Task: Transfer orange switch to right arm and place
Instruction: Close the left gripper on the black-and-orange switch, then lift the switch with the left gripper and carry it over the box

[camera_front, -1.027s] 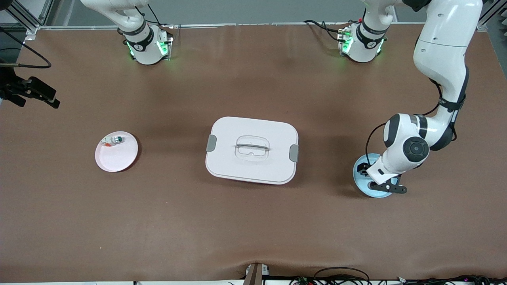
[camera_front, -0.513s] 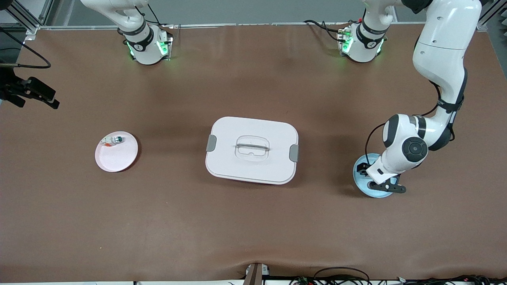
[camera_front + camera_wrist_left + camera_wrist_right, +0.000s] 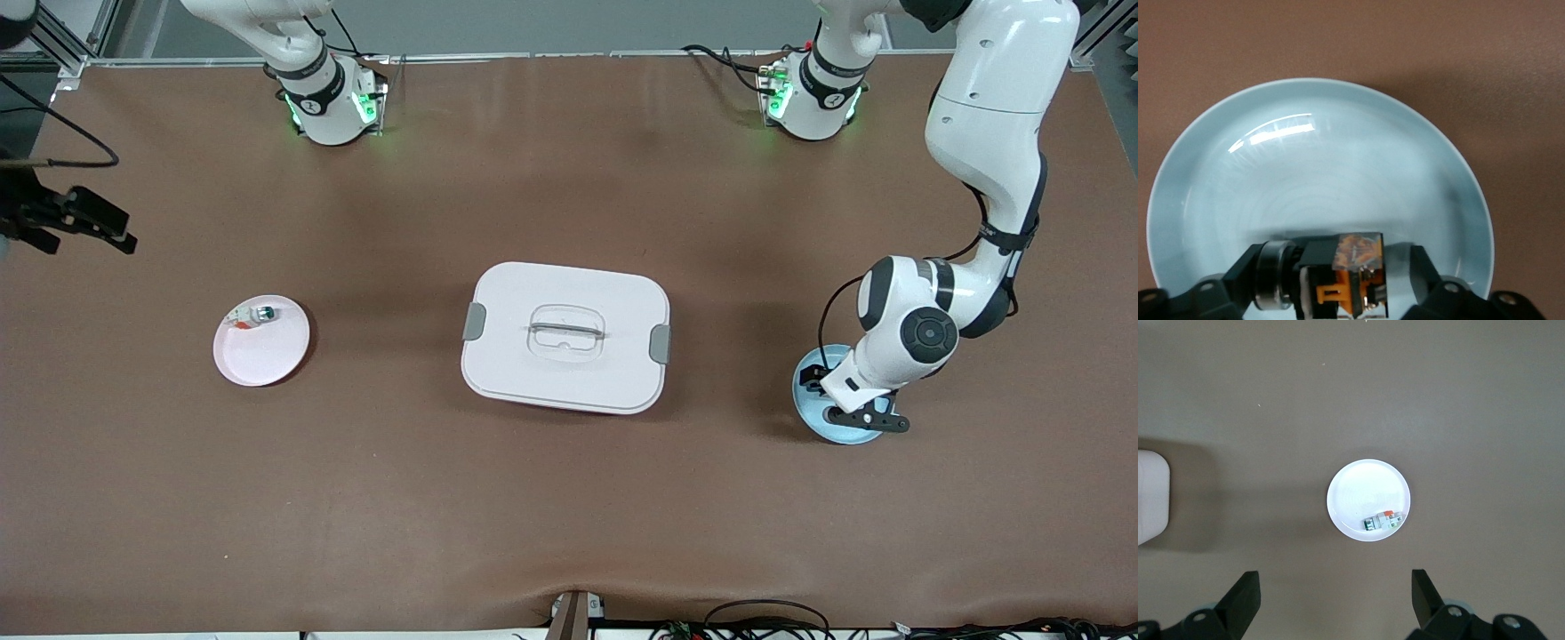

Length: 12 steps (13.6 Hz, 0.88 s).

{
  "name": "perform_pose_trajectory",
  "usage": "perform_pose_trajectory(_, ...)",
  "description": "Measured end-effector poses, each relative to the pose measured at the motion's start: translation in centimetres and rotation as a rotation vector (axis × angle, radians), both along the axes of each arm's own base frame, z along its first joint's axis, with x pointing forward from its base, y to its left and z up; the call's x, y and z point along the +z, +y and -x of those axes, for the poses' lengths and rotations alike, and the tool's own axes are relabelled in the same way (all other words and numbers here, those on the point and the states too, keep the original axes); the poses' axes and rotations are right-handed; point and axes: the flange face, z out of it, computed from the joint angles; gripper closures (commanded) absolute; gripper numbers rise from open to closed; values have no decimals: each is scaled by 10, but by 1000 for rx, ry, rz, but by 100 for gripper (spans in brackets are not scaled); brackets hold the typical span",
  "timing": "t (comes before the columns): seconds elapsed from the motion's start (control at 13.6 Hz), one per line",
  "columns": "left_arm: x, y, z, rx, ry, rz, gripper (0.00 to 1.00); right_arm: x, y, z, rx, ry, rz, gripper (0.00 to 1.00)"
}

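Two hands in play: left hand (image 3: pixel 1331 283) was down in the blue plate (image 3: pixel 1218 167), fingers (image 3: pixel 1421 270) narrowing around the orange switch (image 3: pixel 1345 277), not clearly clamped. Right hand (image 3: pixel 1335 597) hung wide over the white plate (image 3: pixel 1351 490). Switch looked light, rigid; grip its flat black flanks.

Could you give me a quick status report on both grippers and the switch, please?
Left gripper down in blue plate, fingers straddling switch, not yet gripped. Right gripper open, high over white plate. Nothing in the way.
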Motion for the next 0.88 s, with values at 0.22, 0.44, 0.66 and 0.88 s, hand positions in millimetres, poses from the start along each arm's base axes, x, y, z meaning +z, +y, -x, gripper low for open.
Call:
perform_pose_trajectory(0.22, 0, 0, 0, 11, -2, 0, 66, -16, -2, -11, -1, 21, 4, 0)
perform_pose_trajectory(0.44, 0, 0, 0, 24, -3, 0, 66, -18, -5, -13, -4, 25, 5, 0)
perform_pose_trajectory(0.66, 2, 0, -2, 25, -11, 1, 65, -43, -5, -24, -3, 65, 7, 0)
perform_pose_trajectory(0.88, 21, 0, -8, 30, -29, 0, 65, -58, -7, -32, -3, 88, 8, 0)
